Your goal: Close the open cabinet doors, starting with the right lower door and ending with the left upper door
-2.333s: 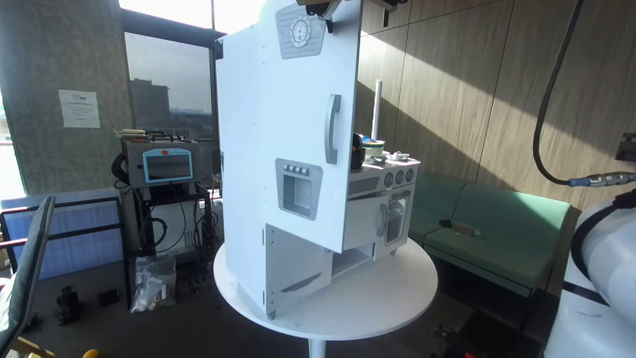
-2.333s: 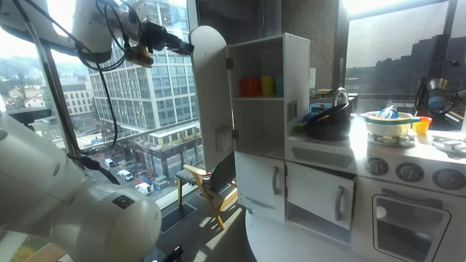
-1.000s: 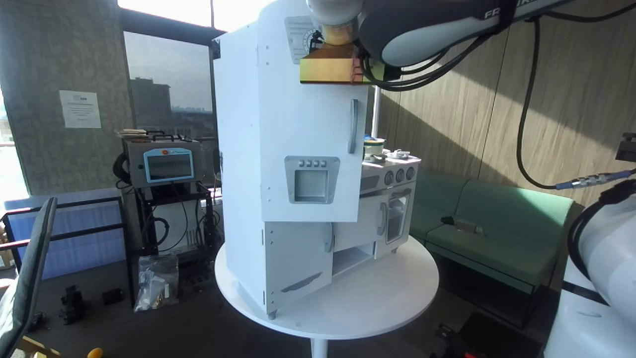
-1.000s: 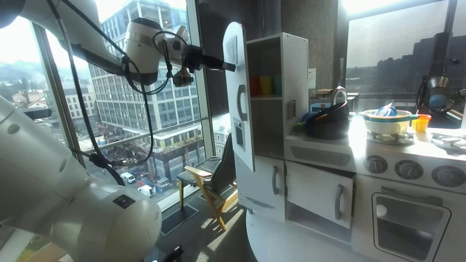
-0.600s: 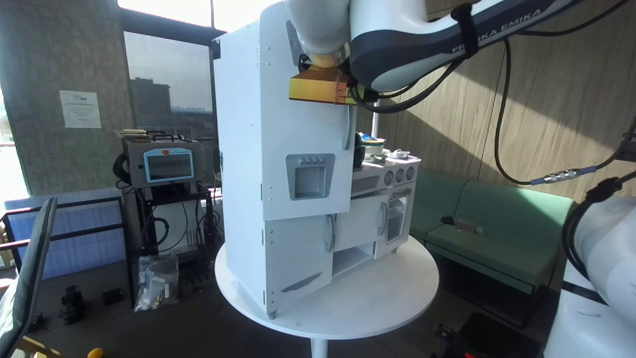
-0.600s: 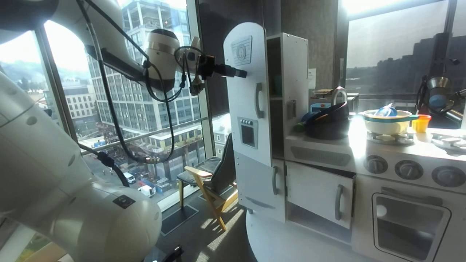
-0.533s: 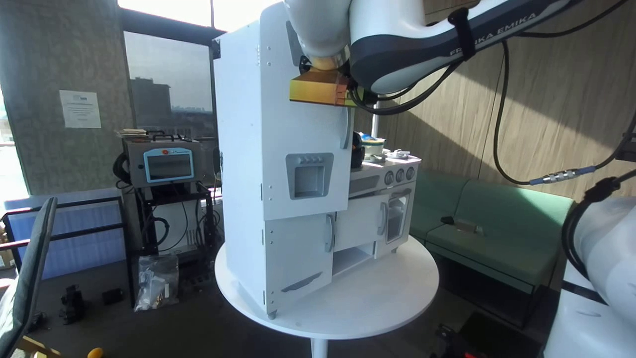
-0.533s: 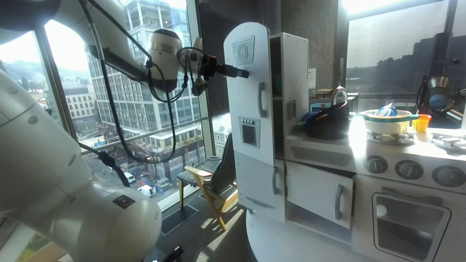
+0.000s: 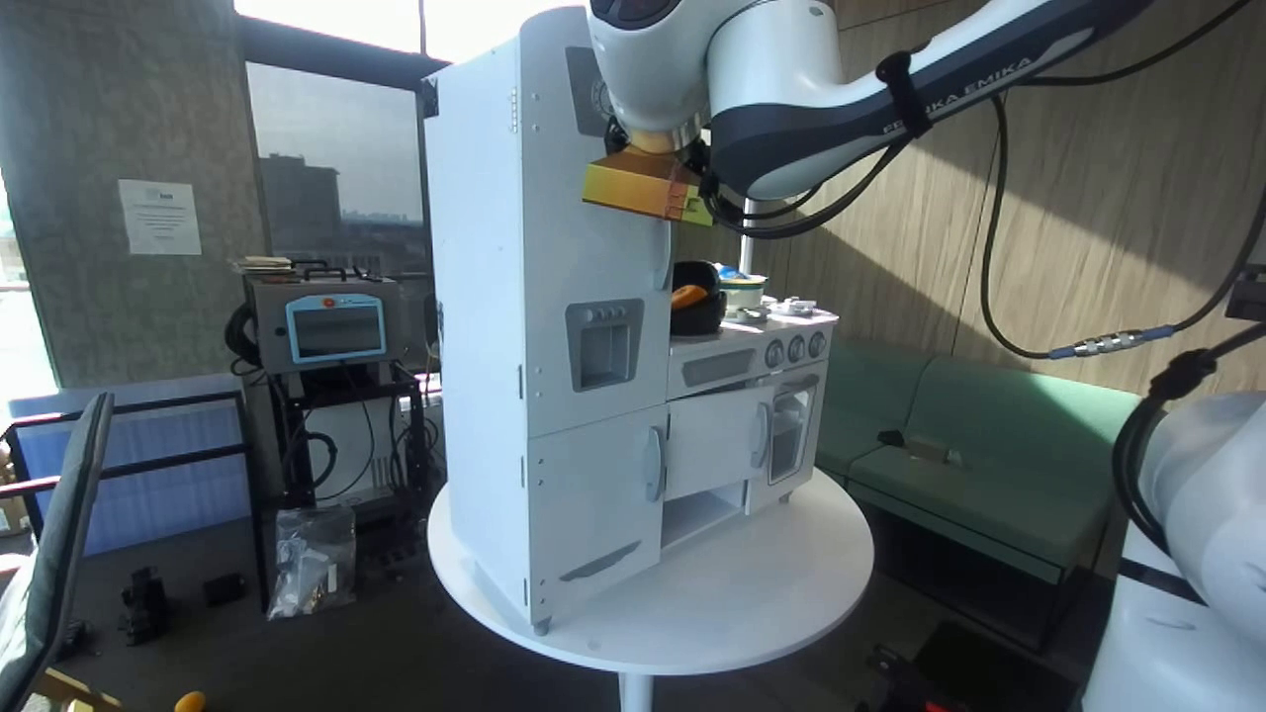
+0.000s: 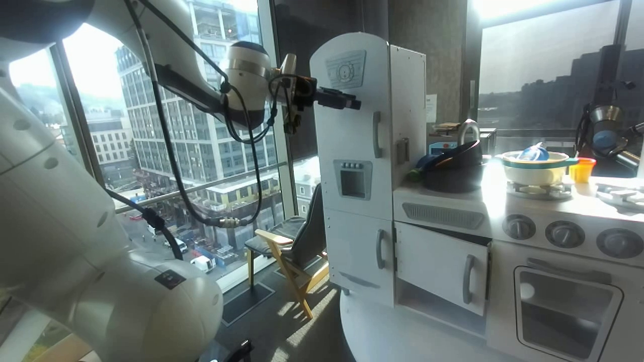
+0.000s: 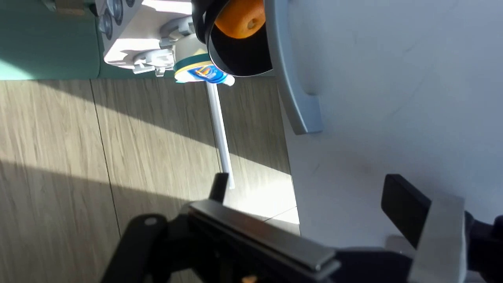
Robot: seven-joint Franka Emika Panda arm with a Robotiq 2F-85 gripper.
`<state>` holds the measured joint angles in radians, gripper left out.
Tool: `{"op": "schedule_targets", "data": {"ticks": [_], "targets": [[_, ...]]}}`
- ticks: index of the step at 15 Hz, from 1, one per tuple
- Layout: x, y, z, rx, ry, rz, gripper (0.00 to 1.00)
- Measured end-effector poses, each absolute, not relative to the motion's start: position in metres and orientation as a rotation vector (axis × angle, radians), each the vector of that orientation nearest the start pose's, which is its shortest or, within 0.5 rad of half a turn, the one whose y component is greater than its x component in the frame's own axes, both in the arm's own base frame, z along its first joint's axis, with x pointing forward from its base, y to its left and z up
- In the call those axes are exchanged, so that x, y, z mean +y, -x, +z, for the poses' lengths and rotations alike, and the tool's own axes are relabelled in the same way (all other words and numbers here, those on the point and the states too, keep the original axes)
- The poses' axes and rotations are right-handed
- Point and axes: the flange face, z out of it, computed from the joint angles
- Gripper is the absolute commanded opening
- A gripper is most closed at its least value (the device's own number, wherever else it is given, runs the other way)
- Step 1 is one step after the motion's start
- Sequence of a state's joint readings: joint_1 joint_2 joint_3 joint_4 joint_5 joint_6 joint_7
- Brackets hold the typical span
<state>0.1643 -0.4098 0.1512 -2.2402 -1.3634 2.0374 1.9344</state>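
1. Wrist view: the left upper door (image 11: 385,86) fills the 3 o'clock side, its curved grey handle (image 11: 288,78) along the edge toward 9 o'clock. In both exterior views this door sits flush with the front of the white cabinet (image 10: 408,110).
2. In an exterior view, a grey dispenser box (image 10: 353,182) is low on that door, at 7 o'clock from the handle.
3. The right lower door (image 10: 435,266), at 5 o'clock from the upper door in both exterior views, stands ajar, a dark gap along its top.
4. The left lower door (image 9: 588,499), at 6 o'clock from the upper door, lies closed.
5. The gripper (image 11: 308,182) is released, its fingers spread apart. In an exterior view its tips overlap the upper door at 11 o'clock from the handle; whether they touch it, I cannot tell.
6. At 4 o'clock from the upper door, a black pan (image 10: 455,180) holds an orange item (image 11: 240,17).
7. At 3 o'clock from the pan are a white pot (image 10: 536,174) and, just beside it, an orange cup (image 10: 582,172).
8. A round white table (image 9: 771,603) bears the cabinet.
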Motion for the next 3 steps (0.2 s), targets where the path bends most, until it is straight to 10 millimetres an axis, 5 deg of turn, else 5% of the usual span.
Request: {"op": "schedule_targets", "data": {"ticks": [3], "targets": [[0.1034,-0.4537,0.5933,1.426,2.457,-2.075,1.00]]}}
